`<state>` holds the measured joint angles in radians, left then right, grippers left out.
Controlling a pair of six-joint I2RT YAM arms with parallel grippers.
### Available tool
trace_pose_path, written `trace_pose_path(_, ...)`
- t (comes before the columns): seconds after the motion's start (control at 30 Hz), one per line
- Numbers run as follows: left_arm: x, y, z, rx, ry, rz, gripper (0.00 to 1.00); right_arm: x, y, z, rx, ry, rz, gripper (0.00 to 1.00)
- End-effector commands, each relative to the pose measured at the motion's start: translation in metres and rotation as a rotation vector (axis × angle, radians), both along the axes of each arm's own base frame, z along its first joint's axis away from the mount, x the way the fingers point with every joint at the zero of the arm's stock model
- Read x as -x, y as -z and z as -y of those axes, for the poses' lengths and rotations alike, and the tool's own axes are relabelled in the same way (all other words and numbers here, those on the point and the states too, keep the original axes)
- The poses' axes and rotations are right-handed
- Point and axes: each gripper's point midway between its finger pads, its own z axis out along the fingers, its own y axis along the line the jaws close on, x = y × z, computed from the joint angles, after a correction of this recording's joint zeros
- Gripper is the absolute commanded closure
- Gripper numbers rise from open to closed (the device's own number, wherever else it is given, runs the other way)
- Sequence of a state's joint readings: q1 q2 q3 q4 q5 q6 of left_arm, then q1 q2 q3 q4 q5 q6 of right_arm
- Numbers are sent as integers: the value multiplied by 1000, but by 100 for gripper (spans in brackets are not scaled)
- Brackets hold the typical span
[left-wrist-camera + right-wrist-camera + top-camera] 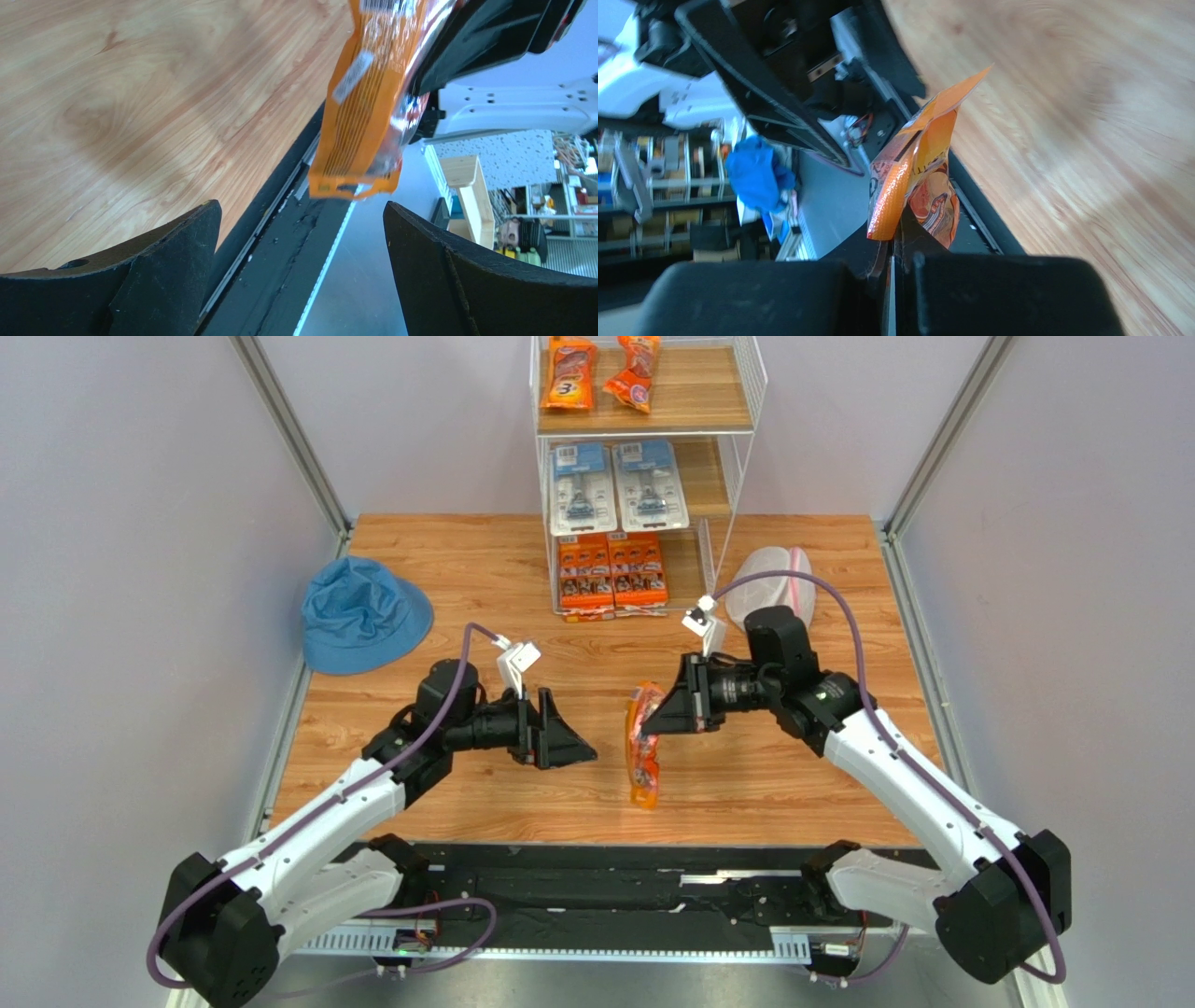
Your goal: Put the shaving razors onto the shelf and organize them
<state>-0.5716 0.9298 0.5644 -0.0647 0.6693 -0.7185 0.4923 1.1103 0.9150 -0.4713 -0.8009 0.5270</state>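
My right fingers (662, 714) are pinched shut on a long narrow orange bag (644, 751) of razors, gripping it near the middle. The bag is held over the table (463, 574), well out in front of the shelf, its long axis running straight away from the shelf's front. My left fingers (568, 742) are spread wide beside the bag, touching nothing. Though the right arm has the bag, I judge the carry is the left arm's job, to the top board where two like orange bags (570, 374) lie. The print is too blurred to read; only a white label (352, 75) shows.
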Motion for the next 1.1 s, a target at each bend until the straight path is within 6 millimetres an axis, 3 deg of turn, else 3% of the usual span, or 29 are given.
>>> trace_pose_path(0.0, 7, -38, 15, 121, 89, 125, 5, 19, -37, -32, -151, -158, 88, 100)
trace_pose_path(0.17, 13, -44, 17, 133, 109, 154, 5, 34, -42, -59, -166, -257, 100, 100)
trace_pose_path(0.33, 16, -46, 14, 135, 104, 172, 5, 42, -49, -70, -179, -300, 105, 99)
trace_pose_path(0.63, 21, -52, 10, 165, 101, 203, 6, 51, -60, -74, -216, -329, 117, 100)
trace_pose_path(1.07, 26, -54, 3, 165, 81, 232, 6, 48, -55, -71, -197, -293, 127, 100)
